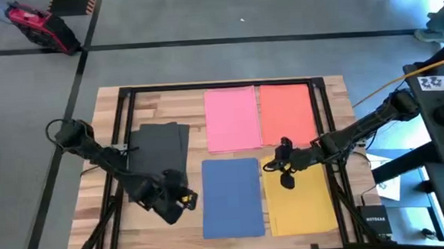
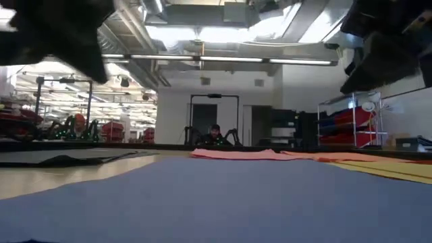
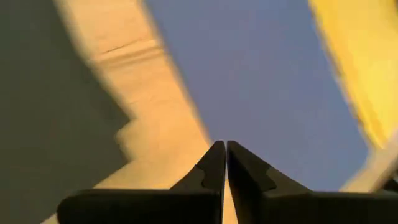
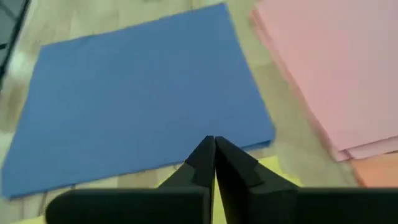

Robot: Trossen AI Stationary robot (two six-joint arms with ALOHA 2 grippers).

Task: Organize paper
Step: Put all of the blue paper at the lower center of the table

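Paper is laid in sorted stacks on the table (image 1: pixel 336 94): black paper (image 1: pixel 160 147) left, pink (image 1: pixel 232 118) and orange-red (image 1: pixel 287 111) far, blue (image 1: pixel 232 197) and yellow (image 1: pixel 308 200) near. Left gripper (image 1: pixel 182 200) and right gripper (image 1: pixel 280 167) are held clenched, empty, between stacks.

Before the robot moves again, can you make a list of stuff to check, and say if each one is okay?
1. Left gripper empty: ok, fingers shut on nothing, beside the blue paper.
2. Right gripper empty: ok, fingers shut on nothing, over the yellow paper corner.
3. Blue and yellow papers apart: ok, gap shows.
4. Pink paper stack tidy: not ok, edges fan out slightly.
5. Black paper squared: not ok, sheets look offset.
6. Orange-red paper flat: ok.
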